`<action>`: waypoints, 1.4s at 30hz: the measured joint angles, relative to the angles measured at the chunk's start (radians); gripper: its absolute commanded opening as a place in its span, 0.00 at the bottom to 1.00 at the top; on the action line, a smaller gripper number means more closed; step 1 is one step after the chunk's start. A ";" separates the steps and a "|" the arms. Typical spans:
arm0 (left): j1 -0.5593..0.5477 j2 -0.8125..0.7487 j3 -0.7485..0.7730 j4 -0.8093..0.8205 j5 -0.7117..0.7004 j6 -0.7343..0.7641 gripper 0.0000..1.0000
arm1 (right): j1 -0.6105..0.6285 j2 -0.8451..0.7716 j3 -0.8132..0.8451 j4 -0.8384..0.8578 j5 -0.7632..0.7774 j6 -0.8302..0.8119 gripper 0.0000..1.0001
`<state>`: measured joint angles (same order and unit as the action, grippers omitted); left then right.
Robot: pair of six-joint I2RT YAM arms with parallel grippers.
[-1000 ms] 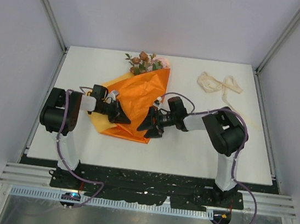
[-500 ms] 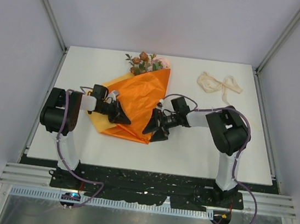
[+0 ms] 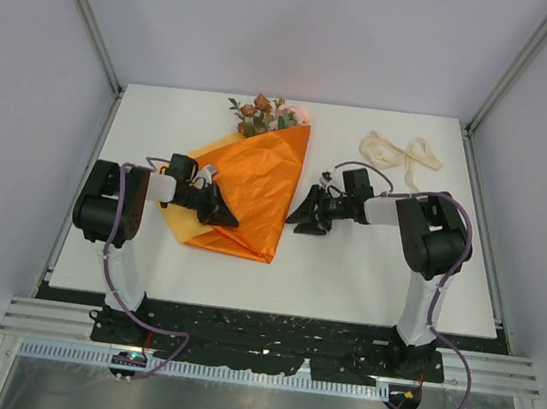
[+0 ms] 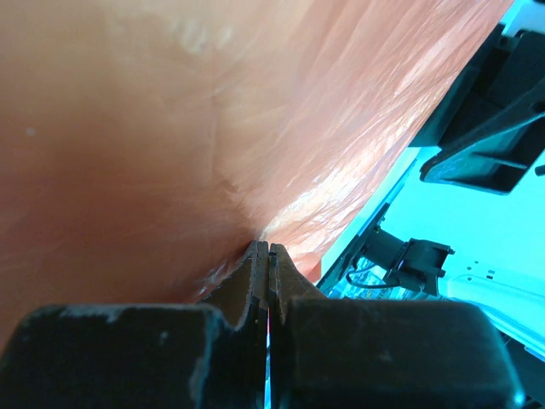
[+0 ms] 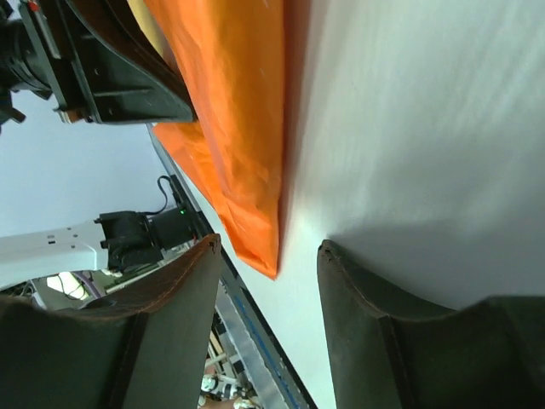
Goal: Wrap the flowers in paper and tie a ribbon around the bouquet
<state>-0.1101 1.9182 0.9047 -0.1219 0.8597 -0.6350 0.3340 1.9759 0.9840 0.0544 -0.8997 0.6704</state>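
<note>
Paper (image 3: 262, 178) is folded over the flowers (image 3: 263, 114) at centre-left of the tabletop (image 3: 365, 272), with blooms showing at its upper end. Its left part is pinched by the fully closed left tool (image 3: 220, 213). The right tool (image 3: 304, 219), jaws apart and empty, is held just right of the paper. The fold should be pinned while the ribbon (image 3: 399, 153), upper right, is fetched.

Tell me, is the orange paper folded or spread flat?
Folded: the paper forms a cone, with the flowers poking out its far end.
</note>
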 measured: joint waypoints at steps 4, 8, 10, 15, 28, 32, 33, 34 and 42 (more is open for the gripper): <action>0.000 0.000 0.002 -0.003 -0.001 0.005 0.00 | 0.016 0.085 0.088 0.067 -0.014 0.049 0.52; -0.001 0.000 0.002 -0.004 -0.001 0.008 0.00 | 0.025 0.154 0.156 0.142 -0.007 0.096 0.20; -0.001 0.000 0.002 -0.004 -0.001 0.009 0.00 | 0.025 0.179 0.168 0.167 0.006 0.111 0.05; -0.001 0.000 0.004 -0.009 -0.003 0.011 0.00 | 0.024 0.202 0.168 0.186 0.023 0.145 0.49; -0.001 0.000 0.016 -0.034 -0.011 0.015 0.00 | -0.064 0.290 0.389 0.145 0.134 0.123 0.05; -0.001 0.002 0.022 -0.038 -0.015 0.016 0.00 | -0.078 0.307 0.398 0.142 0.135 0.126 0.05; -0.001 0.002 0.023 -0.040 -0.016 0.016 0.00 | -0.078 0.304 0.391 0.151 0.137 0.123 0.05; -0.001 0.002 0.023 -0.040 -0.016 0.016 0.00 | -0.079 0.294 0.378 0.155 0.141 0.117 0.05; -0.078 0.032 0.062 -0.025 -0.011 0.004 0.00 | -0.147 0.193 0.276 0.063 0.163 0.013 0.16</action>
<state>-0.1883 1.9499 0.9665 -0.1467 0.8482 -0.6308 0.1871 2.1693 1.2602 0.1173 -0.7372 0.6834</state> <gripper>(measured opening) 0.011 0.059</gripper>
